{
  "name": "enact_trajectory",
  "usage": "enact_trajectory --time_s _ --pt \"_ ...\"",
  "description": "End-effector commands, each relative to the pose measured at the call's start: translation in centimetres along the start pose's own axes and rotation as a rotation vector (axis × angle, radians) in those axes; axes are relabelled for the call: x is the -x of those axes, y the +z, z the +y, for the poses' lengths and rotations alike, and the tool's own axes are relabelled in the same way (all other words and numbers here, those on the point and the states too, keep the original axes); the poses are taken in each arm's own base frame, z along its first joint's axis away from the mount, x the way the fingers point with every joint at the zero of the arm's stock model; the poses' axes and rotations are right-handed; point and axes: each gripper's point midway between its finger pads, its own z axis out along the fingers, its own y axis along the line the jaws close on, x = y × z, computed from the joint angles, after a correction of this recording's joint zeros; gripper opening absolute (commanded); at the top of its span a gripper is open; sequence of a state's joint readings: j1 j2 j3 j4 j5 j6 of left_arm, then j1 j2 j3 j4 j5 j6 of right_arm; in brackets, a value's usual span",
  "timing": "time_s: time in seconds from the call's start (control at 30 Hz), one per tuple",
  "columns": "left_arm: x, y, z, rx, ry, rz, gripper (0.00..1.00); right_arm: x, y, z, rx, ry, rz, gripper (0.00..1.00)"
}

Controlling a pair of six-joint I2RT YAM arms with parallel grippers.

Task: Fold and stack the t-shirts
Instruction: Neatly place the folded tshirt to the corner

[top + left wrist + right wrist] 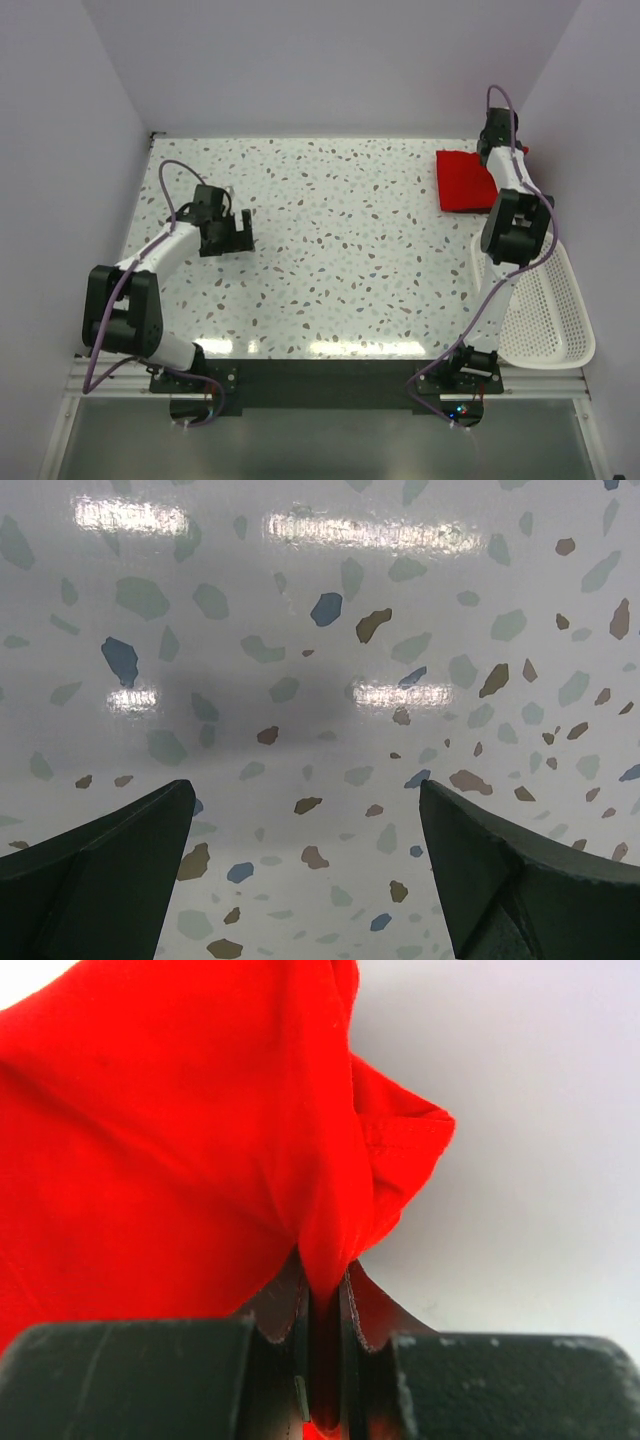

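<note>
A bright red t-shirt (463, 179), folded into a small rectangle, lies at the far right of the table. My right gripper (493, 150) is at its far right corner, shut on a pinch of the red cloth (200, 1140), which rises between the closed jaws (325, 1280). My left gripper (243, 232) is open and empty over bare table at the left; its two dark fingers (110, 870) stand wide apart with only speckled tabletop between them. The dark maroon t-shirt is not in view.
A white slatted basket (545, 310) sits at the right edge of the table, beside the right arm. The speckled tabletop (340, 250) spans the middle. Walls close in on the left, far and right sides.
</note>
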State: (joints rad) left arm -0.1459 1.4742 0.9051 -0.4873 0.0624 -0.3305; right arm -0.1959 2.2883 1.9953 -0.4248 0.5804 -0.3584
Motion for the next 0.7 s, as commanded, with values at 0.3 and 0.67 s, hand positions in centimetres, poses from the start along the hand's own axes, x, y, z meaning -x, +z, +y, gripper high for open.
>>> enact_trajectory --time_s 0.3,0.67 --pt "1.0 0.7 0.6 0.035 -0.006 -0.013 0.99 0.9 1.7 -4.0 -0.226 0.077 -0.06 0.19" --pt "1.9 -0.5 0.3 0.024 -0.005 -0.063 0.99 1.5 -2.8 -9.6 -0.43 0.281 -0.061 0.79"
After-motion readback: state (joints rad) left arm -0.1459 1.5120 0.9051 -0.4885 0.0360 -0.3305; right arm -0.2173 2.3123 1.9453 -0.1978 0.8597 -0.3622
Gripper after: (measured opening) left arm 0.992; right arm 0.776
